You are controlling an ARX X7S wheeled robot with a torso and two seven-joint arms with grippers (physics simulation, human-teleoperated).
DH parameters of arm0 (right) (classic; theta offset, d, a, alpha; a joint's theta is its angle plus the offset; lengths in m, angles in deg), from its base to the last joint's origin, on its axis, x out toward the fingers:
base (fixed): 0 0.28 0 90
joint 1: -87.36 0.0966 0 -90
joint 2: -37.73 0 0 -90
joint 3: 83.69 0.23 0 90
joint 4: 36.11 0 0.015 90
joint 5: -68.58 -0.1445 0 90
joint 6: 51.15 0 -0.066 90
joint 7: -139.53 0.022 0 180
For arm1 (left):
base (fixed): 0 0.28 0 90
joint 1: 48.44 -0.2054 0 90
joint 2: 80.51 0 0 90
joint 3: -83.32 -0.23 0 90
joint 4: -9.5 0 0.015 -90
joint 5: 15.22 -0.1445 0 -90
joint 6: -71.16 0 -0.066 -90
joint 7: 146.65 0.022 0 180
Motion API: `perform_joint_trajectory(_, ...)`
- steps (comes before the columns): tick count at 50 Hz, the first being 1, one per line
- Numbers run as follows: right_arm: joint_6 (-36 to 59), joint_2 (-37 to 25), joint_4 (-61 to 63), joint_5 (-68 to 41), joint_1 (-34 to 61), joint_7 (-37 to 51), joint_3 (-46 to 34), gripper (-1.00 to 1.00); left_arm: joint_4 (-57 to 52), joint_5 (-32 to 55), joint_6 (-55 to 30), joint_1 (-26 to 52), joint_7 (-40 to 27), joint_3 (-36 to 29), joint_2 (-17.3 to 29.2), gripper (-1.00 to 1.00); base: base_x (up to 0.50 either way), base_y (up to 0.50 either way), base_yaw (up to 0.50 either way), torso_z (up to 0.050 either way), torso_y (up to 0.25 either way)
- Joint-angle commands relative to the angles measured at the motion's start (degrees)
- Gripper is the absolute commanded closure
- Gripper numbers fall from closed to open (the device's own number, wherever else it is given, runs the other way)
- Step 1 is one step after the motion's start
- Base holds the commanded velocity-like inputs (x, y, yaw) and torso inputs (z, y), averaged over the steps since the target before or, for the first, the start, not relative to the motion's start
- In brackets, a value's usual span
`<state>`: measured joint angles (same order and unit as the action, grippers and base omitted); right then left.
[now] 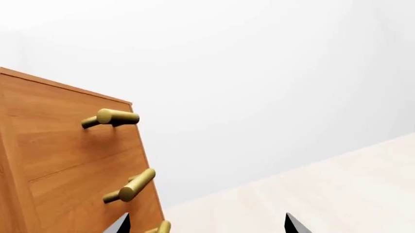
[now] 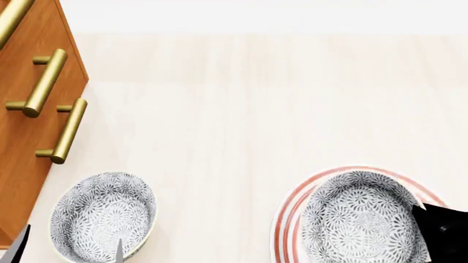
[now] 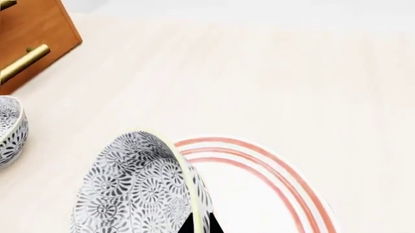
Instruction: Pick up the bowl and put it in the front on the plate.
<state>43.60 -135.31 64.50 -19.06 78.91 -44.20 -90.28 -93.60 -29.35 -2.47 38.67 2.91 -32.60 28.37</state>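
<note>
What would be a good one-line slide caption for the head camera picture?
Right gripper at the rim of a patterned bowl over the red-ringed plate; a second bowl sits beside the wooden drawers.

Bowl (image 2: 362, 216) on plate (image 2: 286, 211), right end effector (image 2: 442, 230) at rim.

Bright, even, diffuse light in all three views. Sharp renders, no blur or glare. Only faint soft shadows beside the plate (image 2: 286, 216) on the pale desk (image 2: 241, 104).
</note>
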Motion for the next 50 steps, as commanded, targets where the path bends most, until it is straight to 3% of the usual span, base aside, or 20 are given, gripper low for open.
perform_joint_trajectory(1,-2.0,2.1,-0.9,0.7,-0.1,-0.2,-0.3,1.00,0.4,0.3,0.1,0.1,0.5,0.4,-0.3,-1.00,0.00,0.00,0.00,0.000,0.000)
perform_joint_trajectory(49,-4.8,8.6,-7.3,3.4,-5.7,2.9,-2.7,1.00,1.2,1.9,-0.8,0.8,0.8,-0.5,0.1,-1.00,0.00,0.00,0.00,0.000,0.000)
perform_joint_trajectory(50,-4.5,8.2,-6.7,4.5,-5.3,2.8,-2.8,-1.00,1.1,1.9,-0.9,0.8,0.8,-0.6,0.1,-1.00,0.00,0.00,0.00,0.000,0.000)
